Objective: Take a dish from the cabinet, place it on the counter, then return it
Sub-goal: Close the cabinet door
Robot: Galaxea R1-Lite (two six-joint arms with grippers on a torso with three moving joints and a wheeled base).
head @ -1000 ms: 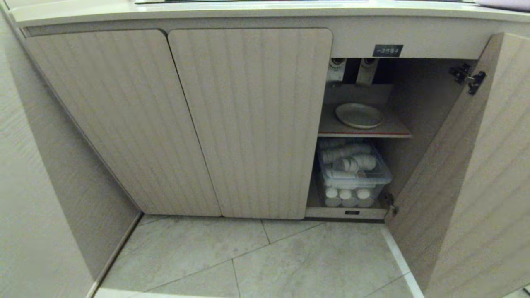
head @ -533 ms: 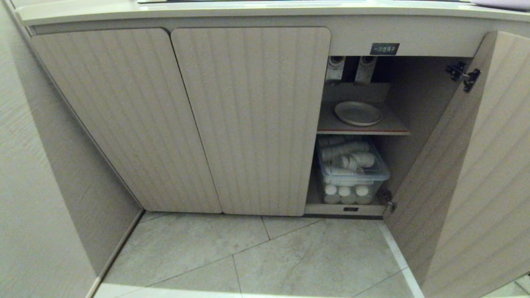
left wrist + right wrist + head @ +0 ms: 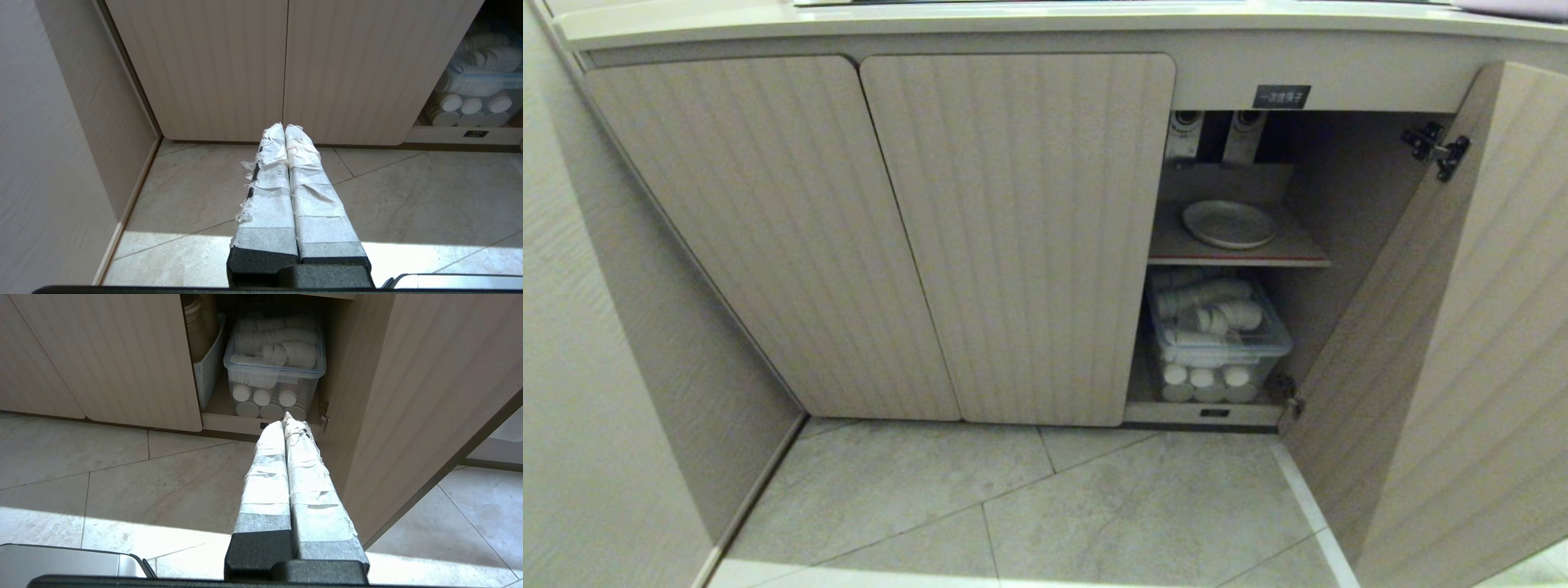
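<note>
The cream-white dish (image 3: 1229, 224) lies flat on the red-edged upper shelf (image 3: 1241, 260) inside the beige ribbed cabinet (image 3: 1021, 237), whose right door (image 3: 1445, 343) stands swung open. Along the top of the head view runs the front rim of the pale counter (image 3: 1013, 20). Neither arm shows in the head view. My left gripper (image 3: 284, 128) is shut and empty, low over the floor in front of the two closed doors. My right gripper (image 3: 287, 417) is shut and empty too, low over the floor in front of the open compartment, beside the open door (image 3: 408, 396).
On the bottom shelf sits a clear lidded bin (image 3: 1217, 339) of white cups (image 3: 276, 349), with a white slatted basket (image 3: 208, 367) next to it. A side wall panel (image 3: 621, 367) closes in the left. Grey floor tiles (image 3: 1029, 506) lie before the cabinet.
The whole head view shifted slightly between one second and half a second ago, so the camera moved; it has held still since. The dish and door have not moved.
</note>
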